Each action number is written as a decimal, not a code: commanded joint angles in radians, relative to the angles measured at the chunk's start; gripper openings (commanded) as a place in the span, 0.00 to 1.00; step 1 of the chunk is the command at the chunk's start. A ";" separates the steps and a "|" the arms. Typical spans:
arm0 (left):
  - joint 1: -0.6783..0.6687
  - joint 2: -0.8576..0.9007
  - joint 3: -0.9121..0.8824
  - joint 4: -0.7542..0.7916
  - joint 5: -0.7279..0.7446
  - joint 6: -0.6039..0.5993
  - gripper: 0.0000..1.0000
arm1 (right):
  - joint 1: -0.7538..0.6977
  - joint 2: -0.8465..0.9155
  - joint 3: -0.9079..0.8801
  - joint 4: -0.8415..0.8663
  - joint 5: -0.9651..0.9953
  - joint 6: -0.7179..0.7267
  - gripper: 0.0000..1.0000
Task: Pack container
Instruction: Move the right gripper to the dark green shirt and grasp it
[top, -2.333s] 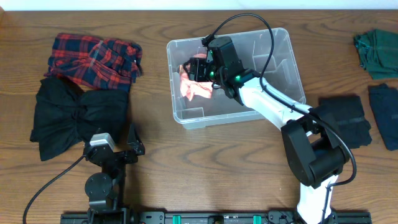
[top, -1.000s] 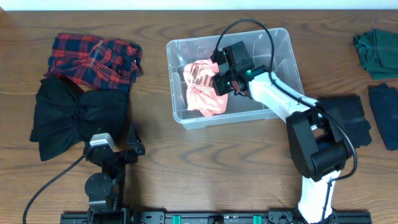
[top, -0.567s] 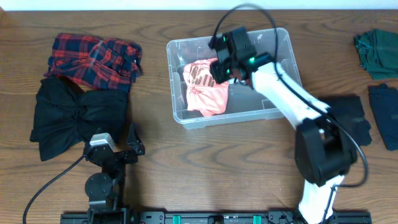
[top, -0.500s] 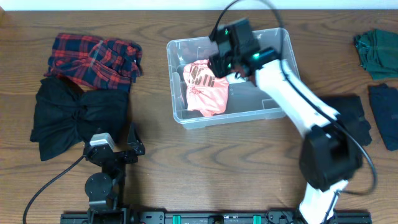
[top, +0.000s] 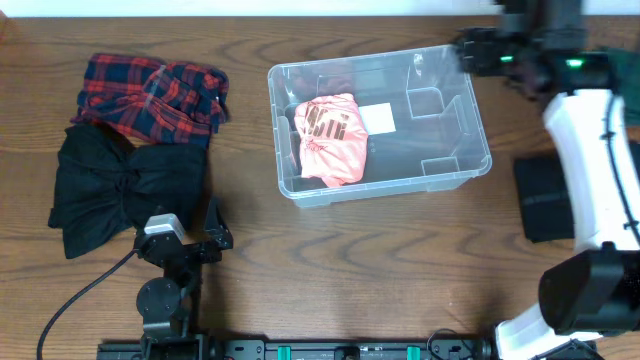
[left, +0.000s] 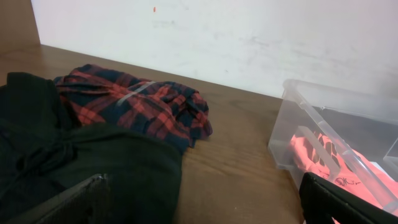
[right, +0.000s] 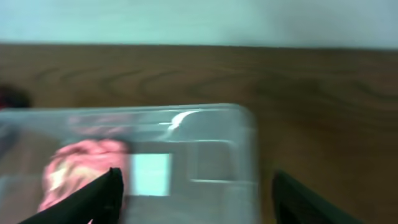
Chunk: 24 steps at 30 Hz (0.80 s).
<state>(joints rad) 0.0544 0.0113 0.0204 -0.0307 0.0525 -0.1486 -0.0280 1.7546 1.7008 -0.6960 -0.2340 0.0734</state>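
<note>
We count one pink shirt (top: 330, 140) packed in the container (top: 450, 135) mid-table, the plaid cloth (top: 150, 95) and black cloth (top: 125, 190) left outside, and the right claw (top: 472, 50) and left claw (top: 188, 238) wide open, empty.

The left arm sat folded low over its base with the left gripper (top: 213, 236) spread open, while the right arm stretched far forward, its right gripper (top: 478, 50) blurred, fingers (right: 102, 198) set wide apart and gripping nothing.
</note>
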 joint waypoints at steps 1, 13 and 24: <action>0.002 -0.005 -0.016 -0.037 -0.004 0.018 0.98 | -0.124 0.024 0.000 0.008 -0.046 0.008 0.76; 0.002 -0.005 -0.016 -0.037 -0.004 0.018 0.98 | -0.496 0.222 0.000 0.076 -0.067 0.069 0.81; 0.002 -0.005 -0.016 -0.037 -0.004 0.018 0.98 | -0.686 0.383 0.000 0.266 -0.069 0.106 0.84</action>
<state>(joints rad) 0.0544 0.0113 0.0204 -0.0307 0.0525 -0.1486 -0.6708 2.0960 1.7000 -0.4587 -0.2928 0.1440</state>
